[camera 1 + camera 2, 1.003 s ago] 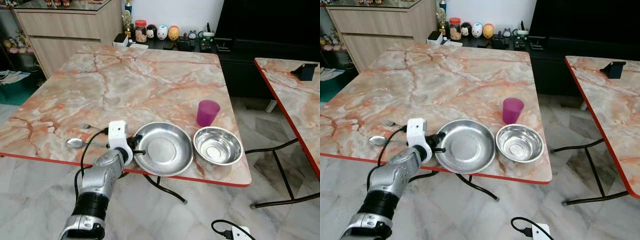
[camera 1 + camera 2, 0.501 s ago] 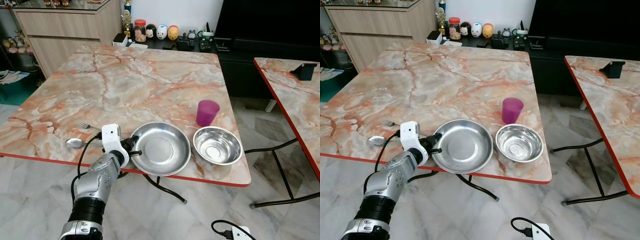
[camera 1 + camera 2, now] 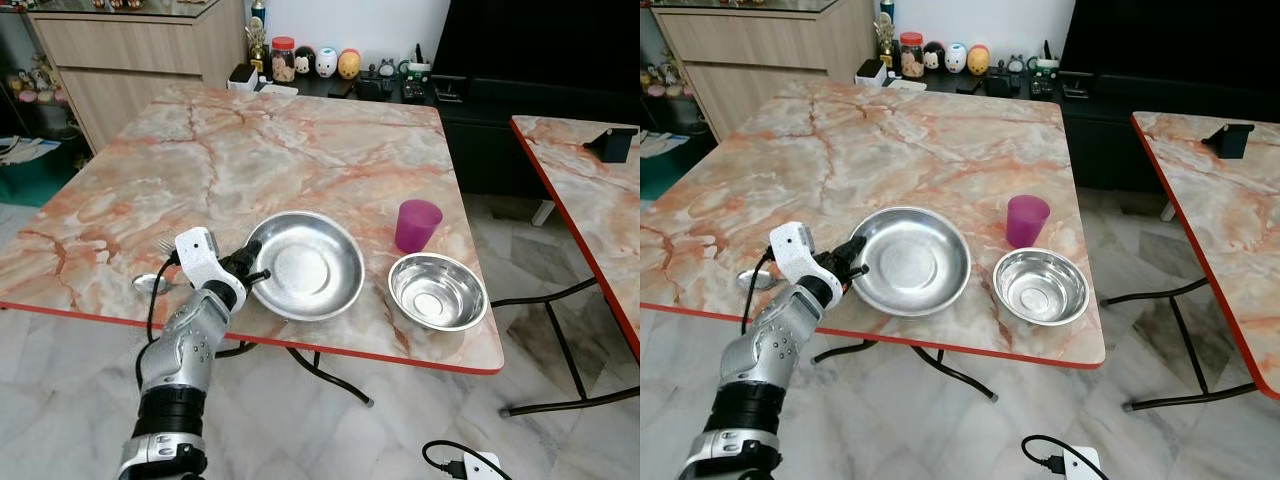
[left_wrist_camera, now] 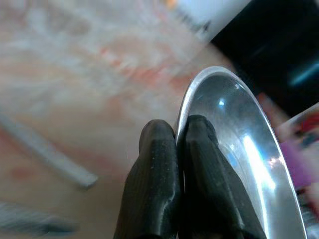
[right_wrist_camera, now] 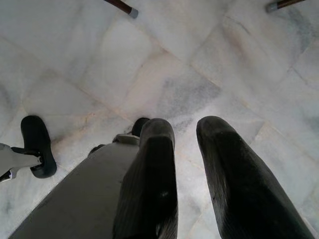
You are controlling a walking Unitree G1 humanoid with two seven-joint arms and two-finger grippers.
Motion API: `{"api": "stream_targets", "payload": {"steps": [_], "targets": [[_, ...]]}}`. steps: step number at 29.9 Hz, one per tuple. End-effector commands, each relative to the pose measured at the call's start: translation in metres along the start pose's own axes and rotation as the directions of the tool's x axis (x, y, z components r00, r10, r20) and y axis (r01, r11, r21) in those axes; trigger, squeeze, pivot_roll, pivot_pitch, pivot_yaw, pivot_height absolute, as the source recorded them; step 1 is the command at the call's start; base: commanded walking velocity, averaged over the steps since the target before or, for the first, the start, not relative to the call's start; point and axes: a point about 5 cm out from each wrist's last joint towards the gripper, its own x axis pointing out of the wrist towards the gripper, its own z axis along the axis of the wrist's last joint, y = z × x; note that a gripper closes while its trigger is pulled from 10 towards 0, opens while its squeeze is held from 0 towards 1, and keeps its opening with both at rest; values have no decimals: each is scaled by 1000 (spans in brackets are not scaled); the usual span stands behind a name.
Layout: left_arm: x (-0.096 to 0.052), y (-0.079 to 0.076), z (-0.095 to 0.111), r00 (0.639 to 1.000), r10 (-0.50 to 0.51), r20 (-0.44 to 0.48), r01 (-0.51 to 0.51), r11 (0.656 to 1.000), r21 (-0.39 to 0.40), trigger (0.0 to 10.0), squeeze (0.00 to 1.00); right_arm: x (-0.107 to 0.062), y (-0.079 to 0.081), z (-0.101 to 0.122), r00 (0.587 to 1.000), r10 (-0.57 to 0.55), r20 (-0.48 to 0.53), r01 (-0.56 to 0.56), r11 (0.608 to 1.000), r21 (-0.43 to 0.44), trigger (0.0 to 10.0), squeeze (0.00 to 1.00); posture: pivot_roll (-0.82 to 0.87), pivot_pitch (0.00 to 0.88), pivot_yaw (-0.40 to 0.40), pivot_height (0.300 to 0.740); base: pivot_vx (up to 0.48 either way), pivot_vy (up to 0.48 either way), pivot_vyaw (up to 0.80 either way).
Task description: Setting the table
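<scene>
**Plate lifted up from the front edge**

The left claw is clamped on the left rim of the steel plate, its two black fingers pinching the thin metal edge between them, as the left wrist view makes plain. Against a second ago, the plate has travelled: then it sat right at the front edge of the marble surface, just beside the steel bowl and slightly overhanging the red trim. Now it is held above the surface and further toward the left side, with a clear gap opened between it and the bowl. The bowl itself and the purple cup have kept their places near the front right corner, the cup just behind the bowl.

The fork and spoon lie by the front left part of the surface, close to the silver wrist, the spoon partly hidden behind it.

For the setting, this looks like the plate being lifted off the table by its rim. The risk is the arm sweeping the spoon off the edge.

The right claw hangs idle over the tiled floor, fingers parted with nothing between them.
</scene>
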Motion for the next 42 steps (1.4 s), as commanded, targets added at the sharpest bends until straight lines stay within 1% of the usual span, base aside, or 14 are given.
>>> {"api": "stream_targets", "payload": {"steps": [1,3,5,10,14,22,30,42], "targets": [[-4,-10,14,994,-70,82,73,997,-27,10000,0,-1,-3,-2,1000,-8,-6,8,1000,16,10000,0,139,0,-70,727,0,0,0],[-8,-15,13,991,-101,91,106,993,-51,10000,0,-1,-3,-2,1000,-10,-6,10,1000,23,10000,0,138,0,-72,727,0,0,0],[-16,-21,9,986,-135,94,143,986,-84,10000,0,-1,-4,-3,1000,-15,-6,16,999,35,10000,0,139,0,-74,727,0,0,0],[-23,-26,5,984,-146,97,156,983,-97,10000,0,-1,-5,-3,1000,-25,-7,26,998,58,10000,0,148,0,-84,727,0,0,0],[-22,-30,5,984,-141,112,153,983,-100,10000,0,-1,-6,-3,999,-32,-5,32,997,67,10000,0,149,0,-88,727,0,-139,0],[-16,-34,10,980,-154,126,163,984,-65,10000,0,-1,-7,-4,999,-38,-4,38,997,74,10000,0,142,0,-87,727,0,-398,0],[-18,-33,9,981,-152,124,160,985,-57,10000,0,-2,-7,-6,999,-32,-8,32,997,70,10000,0,144,0,-88,727,0,-410,0],[-16,-35,8,978,-173,115,178,984,-34,10000,0,-2,-6,-9,999,-35,-19,36,996,83,10000,0,161,0,-91,727,0,-414,0]]}}
